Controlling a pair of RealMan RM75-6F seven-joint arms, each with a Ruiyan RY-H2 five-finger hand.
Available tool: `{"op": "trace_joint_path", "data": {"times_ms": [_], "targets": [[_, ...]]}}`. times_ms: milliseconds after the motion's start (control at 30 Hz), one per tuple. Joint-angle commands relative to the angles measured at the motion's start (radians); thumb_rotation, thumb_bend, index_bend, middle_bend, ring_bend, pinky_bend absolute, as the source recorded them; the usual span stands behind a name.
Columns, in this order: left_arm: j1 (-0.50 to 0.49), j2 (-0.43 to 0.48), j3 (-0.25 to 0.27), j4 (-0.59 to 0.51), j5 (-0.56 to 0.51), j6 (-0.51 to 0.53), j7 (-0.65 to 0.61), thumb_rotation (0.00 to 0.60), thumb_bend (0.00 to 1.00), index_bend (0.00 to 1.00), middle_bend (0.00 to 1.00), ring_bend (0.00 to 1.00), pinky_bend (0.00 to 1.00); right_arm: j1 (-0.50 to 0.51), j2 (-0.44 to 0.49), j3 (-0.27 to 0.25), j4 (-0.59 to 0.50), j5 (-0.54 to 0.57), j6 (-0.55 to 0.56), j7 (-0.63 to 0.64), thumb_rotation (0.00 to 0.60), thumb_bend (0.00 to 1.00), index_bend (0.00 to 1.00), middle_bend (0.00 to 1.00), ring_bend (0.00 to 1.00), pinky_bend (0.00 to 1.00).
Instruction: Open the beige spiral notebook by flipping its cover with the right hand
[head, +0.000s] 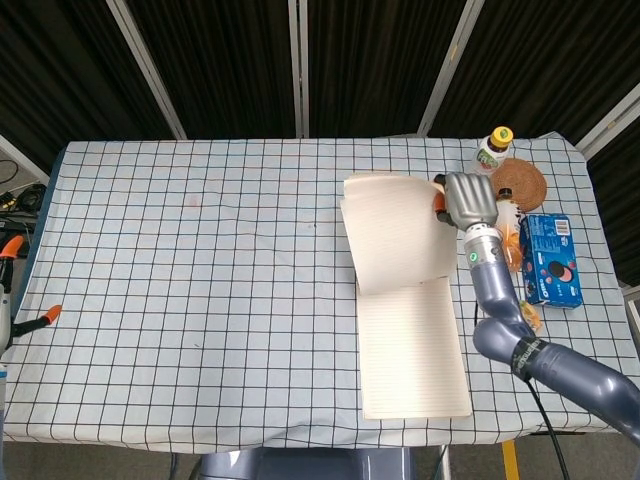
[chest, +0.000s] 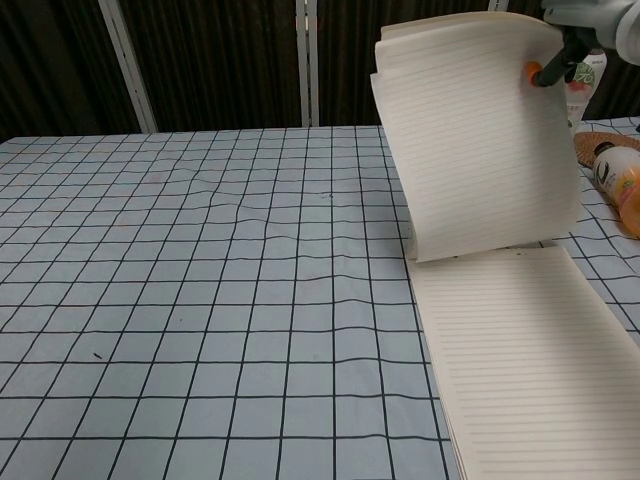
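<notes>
The beige spiral notebook (head: 412, 350) lies near the table's front right with a lined page (chest: 520, 350) facing up. Its cover, together with a sheaf of pages (head: 395, 235), stands almost upright, hinged at the far edge and curving back. My right hand (head: 468, 200) pinches the upper right edge of this raised sheaf (chest: 470, 140). An orange fingertip (chest: 535, 72) presses on the lined side. My left hand (head: 8, 300) is at the far left edge of the head view, mostly cut off, with its orange-tipped fingers apart and nothing in them.
Right of the notebook stand a white bottle with a yellow cap (head: 492, 155) and a woven coaster (head: 520, 182). An orange drink bottle (head: 508, 232) and a blue cookie box (head: 552, 258) lie close behind my right forearm. A checked cloth (head: 200, 260) covers the table.
</notes>
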Motion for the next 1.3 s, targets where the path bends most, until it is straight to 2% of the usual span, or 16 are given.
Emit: {"op": "trace_joint_path", "data": {"times_ms": [33,200,267,367,400,500,567,633,833,1000,1167,1300], "targets": [[-0.001,0.002,-0.001,-0.001,-0.007,-0.006,-0.002,0.6,0.08,0.0,0.0,0.0,0.0,0.072,-0.067,0.012,0.132,0.04,-0.033,-0.034,0.6,0.58,0.81,0.6,0.49,0.48],[-0.004,0.005,-0.002,0.001,-0.016,-0.018,-0.009,0.6,0.08,0.0,0.0,0.0,0.0,0.125,-0.134,0.012,0.275,0.058,-0.082,-0.035,0.6,0.58,0.8,0.59,0.49,0.48],[-0.007,0.008,0.002,-0.001,-0.023,-0.034,-0.013,0.6,0.08,0.0,0.0,0.0,0.0,0.148,-0.169,0.007,0.353,0.061,-0.112,-0.036,0.6,0.57,0.77,0.57,0.48,0.47],[-0.009,0.01,0.003,0.001,-0.027,-0.044,-0.014,0.6,0.08,0.0,0.0,0.0,0.0,0.165,-0.199,0.006,0.417,0.062,-0.151,-0.02,0.6,0.44,0.58,0.41,0.38,0.35],[-0.01,0.01,0.003,0.003,-0.029,-0.046,-0.014,0.6,0.08,0.0,0.0,0.0,0.0,0.168,-0.205,0.004,0.431,0.061,-0.166,-0.015,0.6,0.37,0.47,0.32,0.32,0.29],[-0.012,0.008,0.004,0.005,-0.03,-0.049,-0.014,0.6,0.09,0.0,0.0,0.0,0.0,0.172,-0.211,-0.015,0.46,0.076,-0.211,-0.034,0.6,0.23,0.21,0.09,0.13,0.16],[-0.012,0.008,0.005,0.004,-0.029,-0.048,-0.015,0.6,0.09,0.0,0.0,0.0,0.0,0.171,-0.213,-0.02,0.466,0.084,-0.218,-0.042,0.6,0.19,0.1,0.02,0.04,0.1],[-0.012,0.009,0.006,0.002,-0.026,-0.046,-0.016,0.6,0.08,0.0,0.0,0.0,0.0,0.168,-0.21,-0.02,0.459,0.09,-0.221,-0.04,0.6,0.16,0.03,0.0,0.0,0.05],[-0.01,0.012,0.011,-0.011,-0.013,-0.036,-0.015,0.6,0.08,0.0,0.0,0.0,0.0,0.137,-0.164,-0.02,0.369,0.058,-0.164,-0.007,0.6,0.14,0.0,0.0,0.0,0.03],[-0.005,0.017,0.013,-0.021,-0.001,-0.019,-0.015,0.6,0.08,0.0,0.0,0.0,0.0,0.092,-0.102,-0.018,0.245,0.045,-0.11,0.017,0.6,0.14,0.0,0.0,0.0,0.03],[0.0,0.02,0.019,-0.03,0.012,-0.007,-0.014,0.6,0.08,0.0,0.0,0.0,0.0,0.0,-0.012,-0.04,0.057,-0.001,-0.034,0.069,0.6,0.14,0.0,0.0,0.0,0.03],[0.006,0.021,0.026,-0.037,0.028,0.007,-0.011,0.6,0.09,0.0,0.0,0.0,0.0,-0.123,0.087,-0.098,-0.133,-0.096,0.058,0.131,0.6,0.14,0.0,0.0,0.0,0.03]]}}
